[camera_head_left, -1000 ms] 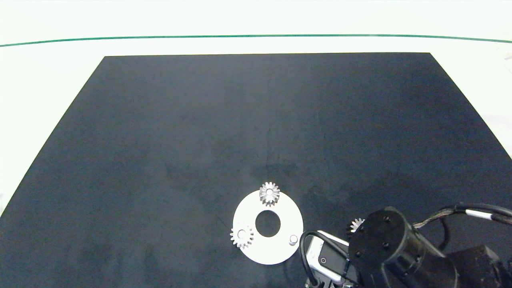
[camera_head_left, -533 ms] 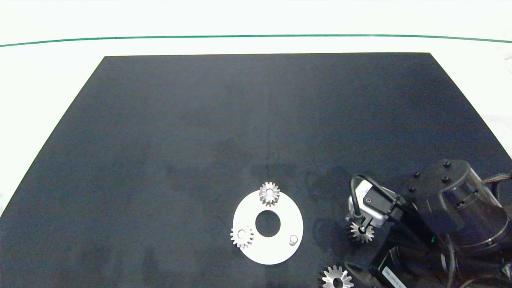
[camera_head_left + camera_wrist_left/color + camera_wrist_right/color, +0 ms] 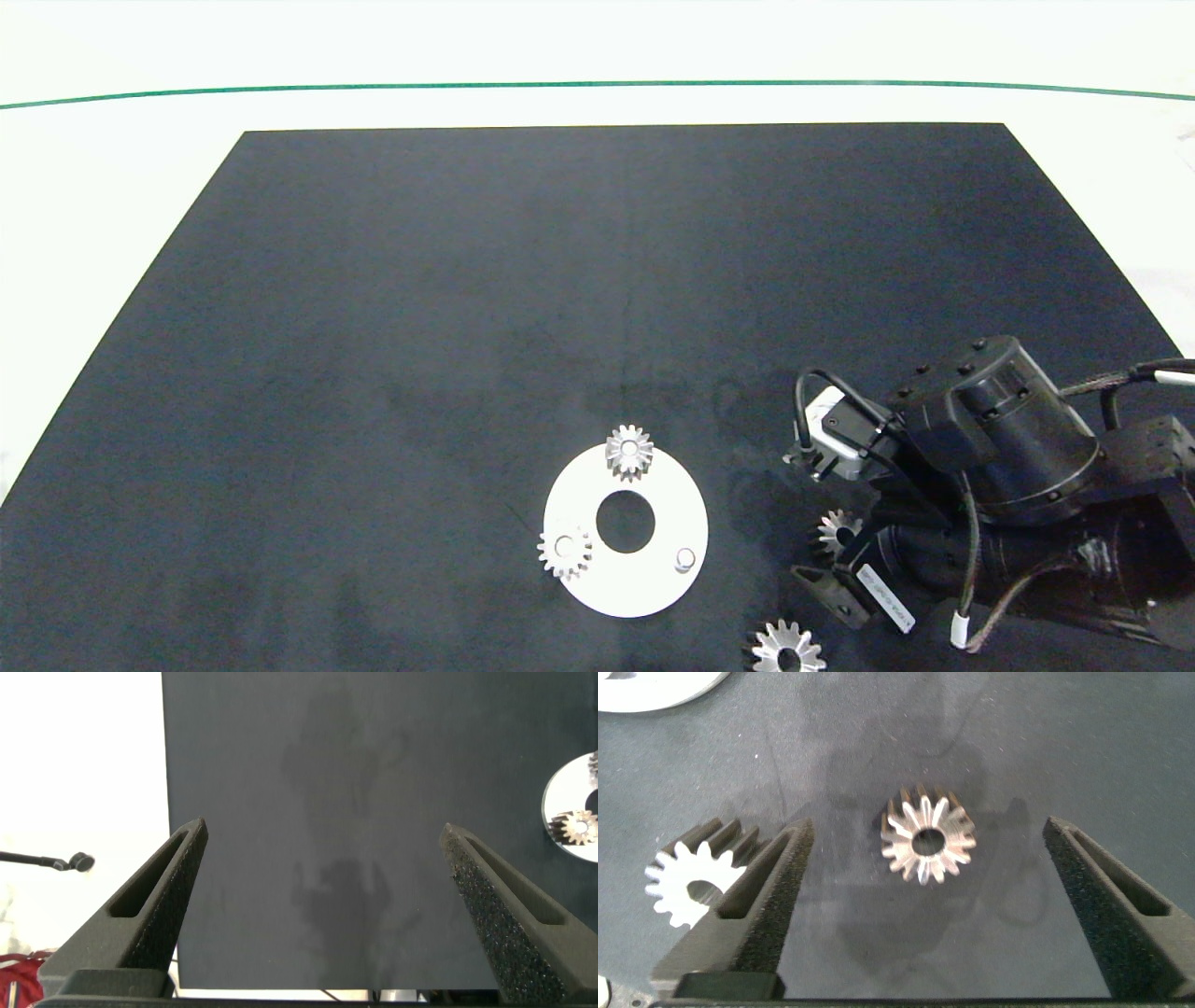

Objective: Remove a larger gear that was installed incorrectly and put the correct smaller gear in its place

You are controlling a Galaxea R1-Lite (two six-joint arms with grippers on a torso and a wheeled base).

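The larger gear (image 3: 787,649), with long star-like teeth, lies flat on the black mat near its front edge, right of the white disc plate (image 3: 653,593). In the right wrist view the larger gear (image 3: 689,884) sits just outside one finger. The smaller gear (image 3: 833,528) lies on the mat right of the plate, half hidden under my right arm. My right gripper (image 3: 829,541) is open above it. In the right wrist view the smaller gear (image 3: 926,841) lies between the spread fingers of my right gripper (image 3: 928,829), touching neither. My left gripper (image 3: 322,835) hangs open with nothing in it.
The plate carries two small gears (image 3: 629,452) (image 3: 565,551), a bare peg (image 3: 684,558) and a central hole. In the left wrist view the plate's edge (image 3: 565,793) shows at one side. The black mat (image 3: 467,327) lies on a white table.
My right arm swung from the mat's front edge up and to the right, uncovering the larger gear on the mat. The open gripper then came across to the smaller gear.
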